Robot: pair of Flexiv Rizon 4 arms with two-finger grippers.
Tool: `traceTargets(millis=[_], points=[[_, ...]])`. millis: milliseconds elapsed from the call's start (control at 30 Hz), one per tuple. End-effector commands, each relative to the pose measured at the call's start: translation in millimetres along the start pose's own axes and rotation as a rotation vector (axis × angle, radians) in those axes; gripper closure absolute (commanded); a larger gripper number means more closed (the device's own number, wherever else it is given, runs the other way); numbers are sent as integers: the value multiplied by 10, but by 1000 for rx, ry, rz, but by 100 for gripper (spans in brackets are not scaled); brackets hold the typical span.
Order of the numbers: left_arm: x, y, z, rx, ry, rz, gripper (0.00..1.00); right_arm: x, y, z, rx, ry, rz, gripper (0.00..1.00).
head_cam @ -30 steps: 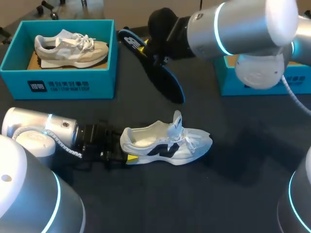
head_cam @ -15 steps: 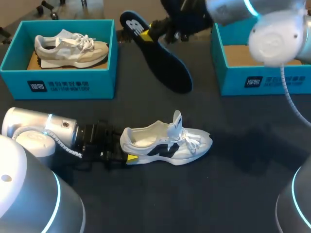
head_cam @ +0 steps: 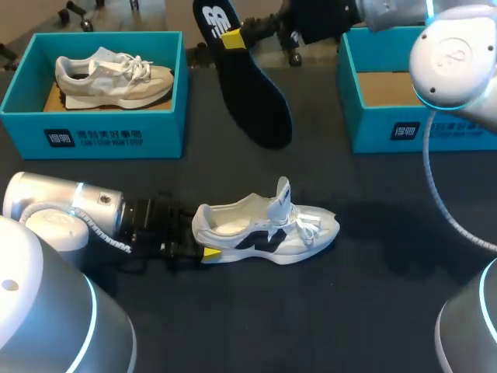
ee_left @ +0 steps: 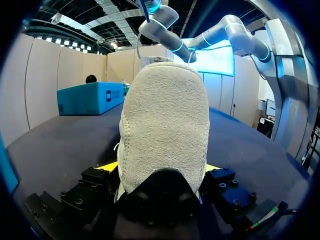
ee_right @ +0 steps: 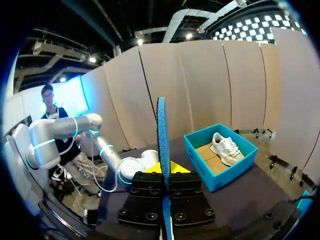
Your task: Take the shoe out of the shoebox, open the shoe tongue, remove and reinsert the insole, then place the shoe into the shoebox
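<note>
A white shoe (head_cam: 264, 229) with a black side mark lies on the dark table, tongue standing up, toe to the right. My left gripper (head_cam: 203, 250) has its fingers on both sides of the heel; in the left wrist view the heel (ee_left: 165, 130) fills the gap between the yellow tips. High over the table's far side my right gripper (head_cam: 233, 37) is shut on a dark blue insole (head_cam: 250, 85), which hangs down toward the table. Seen from the right wrist, the insole (ee_right: 161, 130) stands edge-on between the shut fingers.
A teal shoebox (head_cam: 31, 124) at the back left holds a second pale shoe (head_cam: 112, 76). Another teal shoebox (head_cam: 404, 128) at the back right shows only its cardboard floor. Dark tabletop lies in front of and to the right of the shoe.
My right arm has carried the insole up and toward the far side, its lower end swinging in beneath the gripper. Left arm and shoe stayed put.
</note>
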State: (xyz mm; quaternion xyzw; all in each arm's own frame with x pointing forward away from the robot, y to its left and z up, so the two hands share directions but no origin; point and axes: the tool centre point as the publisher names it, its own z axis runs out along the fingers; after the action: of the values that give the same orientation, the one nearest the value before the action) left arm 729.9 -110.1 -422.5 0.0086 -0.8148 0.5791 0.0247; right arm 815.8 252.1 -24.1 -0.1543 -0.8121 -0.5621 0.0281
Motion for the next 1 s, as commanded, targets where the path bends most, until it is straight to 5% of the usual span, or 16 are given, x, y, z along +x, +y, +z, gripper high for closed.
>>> traceTargets(millis=[33, 300, 633, 1000], points=[[-12, 12, 8, 0, 2, 0, 100, 195, -66, -182, -48, -10, 26, 100], [-12, 12, 8, 0, 2, 0, 100, 510, -30, -372, -122, 30, 87, 100], [-12, 12, 8, 0, 2, 0, 100, 870, -45, -439, -108, 114, 160, 100], [-12, 12, 8, 0, 2, 0, 100, 961, -78, -556, -148, 43, 147, 100]])
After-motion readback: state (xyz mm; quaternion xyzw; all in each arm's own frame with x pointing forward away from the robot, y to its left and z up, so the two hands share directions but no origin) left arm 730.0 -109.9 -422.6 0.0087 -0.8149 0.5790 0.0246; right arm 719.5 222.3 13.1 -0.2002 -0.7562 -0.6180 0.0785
